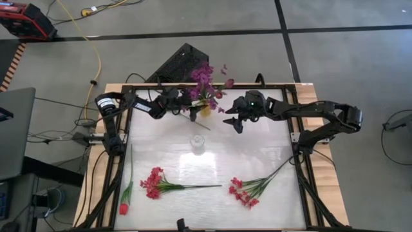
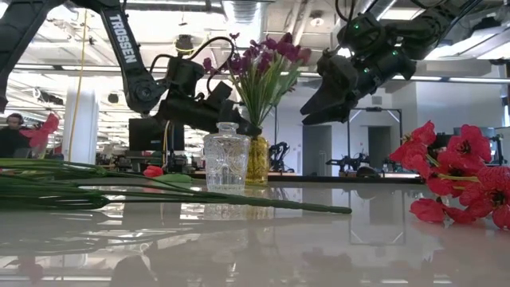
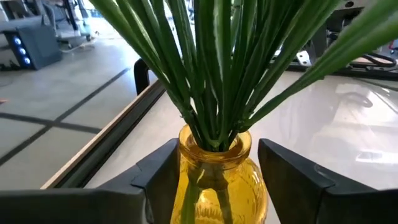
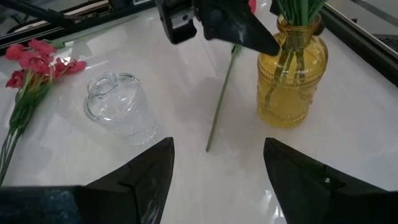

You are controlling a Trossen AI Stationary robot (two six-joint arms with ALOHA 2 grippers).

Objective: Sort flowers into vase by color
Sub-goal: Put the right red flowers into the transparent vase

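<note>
The left gripper [image 3: 214, 180] has its jaws spread wide, one finger on each side of the yellow vase [image 3: 221, 180], not touching the glass as far as the left wrist view shows. Green stems [image 3: 211, 74] fan up out of the neck and fill the upper half of that frame. In the high view this gripper [image 1: 175, 103] sits at the upper middle of the table, just left of the purple flowers [image 1: 205, 80] standing in the vase.

The right gripper [image 4: 217, 165] also has its jaws apart and empty; in the high view it [image 1: 235, 121] hovers right of the vase. Its wrist view shows a loose stem [image 4: 221, 106] lying slantwise on the table beside the vase, with the clear vase [image 4: 118, 112] at left.

Still lying flat in the high view: a red-pink spray [image 1: 154, 183] at lower centre, another red-pink spray [image 1: 244, 192] at lower right, a red tulip [image 1: 123, 207] at lower left, and the loose stem near the vase. The clear vase [image 1: 197, 144] at centre looks empty.

The step in hand appears to be finishing the purple bunch. To do it well, the left gripper should let go and draw back without nudging the vase or the stems already seated
</note>
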